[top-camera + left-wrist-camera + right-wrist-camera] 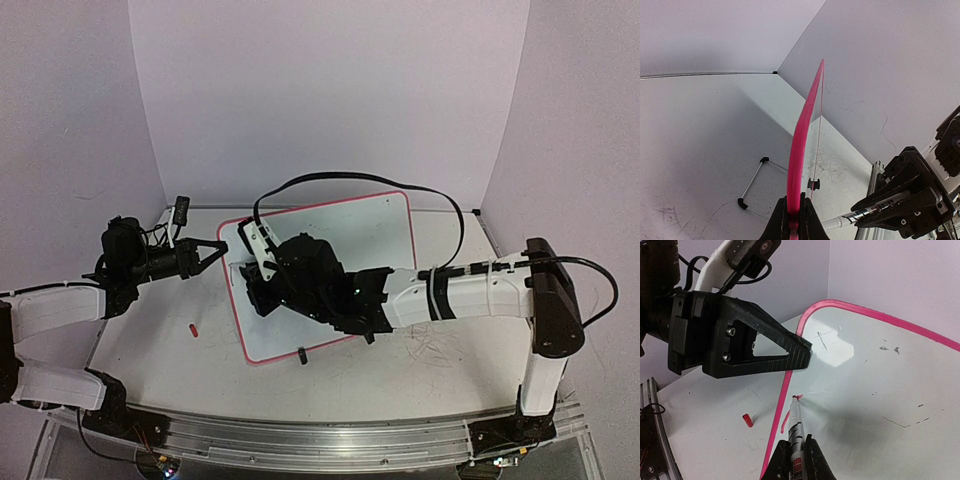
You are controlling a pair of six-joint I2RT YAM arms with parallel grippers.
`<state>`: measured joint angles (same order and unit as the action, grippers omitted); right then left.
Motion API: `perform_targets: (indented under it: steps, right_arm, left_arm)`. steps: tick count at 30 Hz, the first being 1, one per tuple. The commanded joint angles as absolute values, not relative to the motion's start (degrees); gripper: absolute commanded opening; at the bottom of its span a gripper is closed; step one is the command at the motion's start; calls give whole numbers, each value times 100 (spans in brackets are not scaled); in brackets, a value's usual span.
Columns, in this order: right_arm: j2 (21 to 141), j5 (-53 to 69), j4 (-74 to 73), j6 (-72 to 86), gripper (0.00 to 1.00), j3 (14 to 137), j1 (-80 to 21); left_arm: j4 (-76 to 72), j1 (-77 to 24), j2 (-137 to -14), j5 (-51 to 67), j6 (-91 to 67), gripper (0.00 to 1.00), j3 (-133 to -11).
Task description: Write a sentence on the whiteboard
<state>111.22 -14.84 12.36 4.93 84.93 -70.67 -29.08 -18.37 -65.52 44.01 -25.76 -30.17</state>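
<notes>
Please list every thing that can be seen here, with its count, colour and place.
whiteboard: one, white, pink rim, on table
marker: one, white, tip by whiteboard's rim
cap: one, red, on table left of whiteboard
clip foot: one, black, whiteboard's near edge
table: one, white, under everything
cable: one, black, arching above whiteboard
left claw: one, black, shut on whiteboard's rim
right claw: one, black, shut on marker

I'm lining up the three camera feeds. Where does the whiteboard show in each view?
Top external: the whiteboard lies in the centre, skewed.
Left wrist: the whiteboard is seen edge-on, a pink rim rising from bottom centre.
Right wrist: the whiteboard fills the right half.
Shared landmark: the left gripper, its fingers clamped on the board's edge.
</notes>
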Motion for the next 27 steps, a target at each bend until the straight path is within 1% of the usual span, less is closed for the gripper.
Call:
perform_targets:
  steps: [1,16,27]
  right_arm:
    - [11158,-1813,1236,466,0,8720,-7041]
    - [10948,-2114,1136,616,0,8468,-7040]
    - [10806,-2110,1107,758,0,8229,-7040]
  left_arm:
    - [-3132,-1856,-6447,4511,-2496,0,-3067]
    - [-3133,-1854,-6425,4509,-2492,0,-3046]
    - [-3137,-1852,-6418,4512,-2491,0,-3042]
